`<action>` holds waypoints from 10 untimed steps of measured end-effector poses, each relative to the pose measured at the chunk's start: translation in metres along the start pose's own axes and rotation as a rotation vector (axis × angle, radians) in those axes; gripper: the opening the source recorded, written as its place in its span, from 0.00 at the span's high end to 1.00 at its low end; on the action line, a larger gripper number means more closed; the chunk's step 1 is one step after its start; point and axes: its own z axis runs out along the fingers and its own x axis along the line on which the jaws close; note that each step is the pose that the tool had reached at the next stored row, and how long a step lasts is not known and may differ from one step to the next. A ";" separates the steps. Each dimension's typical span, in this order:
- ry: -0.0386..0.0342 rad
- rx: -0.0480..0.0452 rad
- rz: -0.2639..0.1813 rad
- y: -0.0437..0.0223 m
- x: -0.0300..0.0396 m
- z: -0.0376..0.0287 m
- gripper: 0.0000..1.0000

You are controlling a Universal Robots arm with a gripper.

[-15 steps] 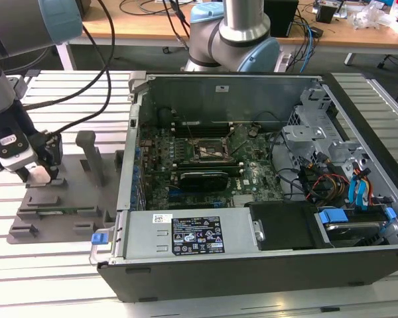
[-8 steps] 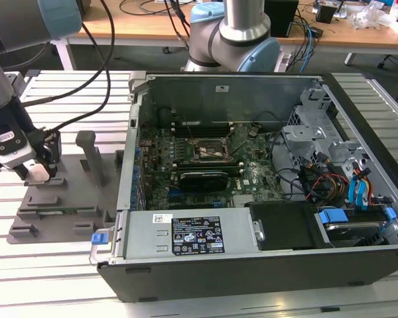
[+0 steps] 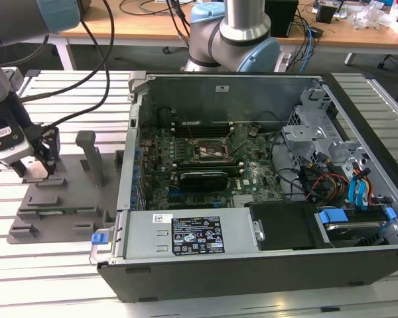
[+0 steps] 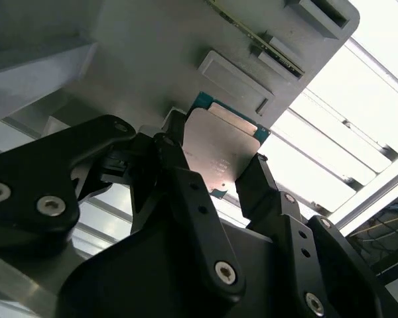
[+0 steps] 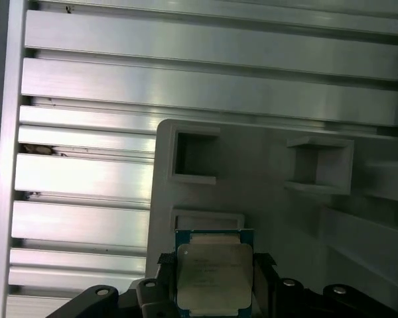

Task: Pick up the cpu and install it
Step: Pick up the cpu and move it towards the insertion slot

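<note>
Grey fixture (image 5: 272,218) w/ cpu (image 4: 222,149); second wrist view: pincer (image 4: 215,152) clamps it.

The bench (image 3: 60,93) is made of long silver metal strips with thin dark gaps between them. In the second wrist view the strips (image 4: 358,99) shine very bright, almost white. In the first wrist view they look grey and smooth. Behind the bench stands a wooden desk (image 3: 146,26) with a light brown top and a white leg (image 3: 65,52). Black wires (image 3: 136,8) lie on it. The floor (image 3: 146,58) under the desk looks dark grey, though the shade makes it hard to tell.
</note>
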 end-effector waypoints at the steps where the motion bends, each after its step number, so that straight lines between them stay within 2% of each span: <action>1: 0.0000 0.0000 0.000 0.0000 0.0000 -0.0012 0.45; 5: 0.0000 0.0000 0.000 0.0000 -0.0001 -0.0042 0.45; 10: 0.0001 0.0000 0.000 0.0001 -0.0003 -0.0109 0.45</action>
